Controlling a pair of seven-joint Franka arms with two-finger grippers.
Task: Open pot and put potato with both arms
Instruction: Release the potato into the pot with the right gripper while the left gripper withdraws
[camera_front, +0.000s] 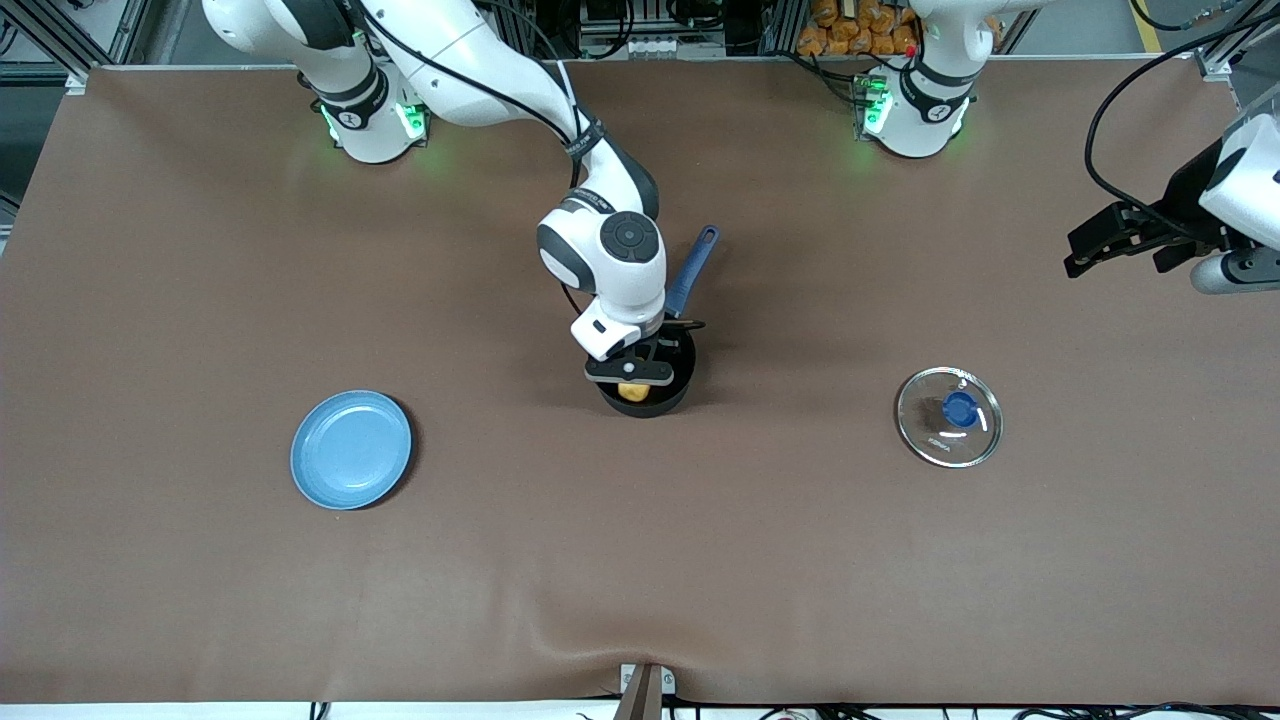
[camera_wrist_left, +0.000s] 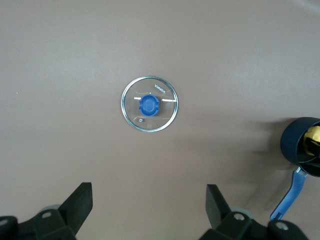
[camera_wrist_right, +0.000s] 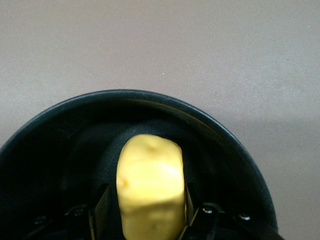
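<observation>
The right gripper (camera_front: 632, 378) reached down into the open pot (camera_front: 648, 385) near the middle of the table, its fingers (camera_wrist_right: 102, 207) opening around the potato (camera_wrist_right: 150, 187), which sat inside the black rim. The glass lid (camera_front: 949, 417) lay flat on the table toward the left arm's end, well apart from the pot, and the left gripper (camera_wrist_left: 149, 210) waited high above it with its fingers spread wide and empty. A light-blue plate (camera_front: 351, 449) rested toward the right arm's end.

The right arm's black gripper (camera_front: 634, 378) covers most of the small yellow potato (camera_front: 632, 392) in the round black pot (camera_front: 668, 398). The picture's edge cuts off the left arm behind its black gripper (camera_wrist_left: 149, 206).
</observation>
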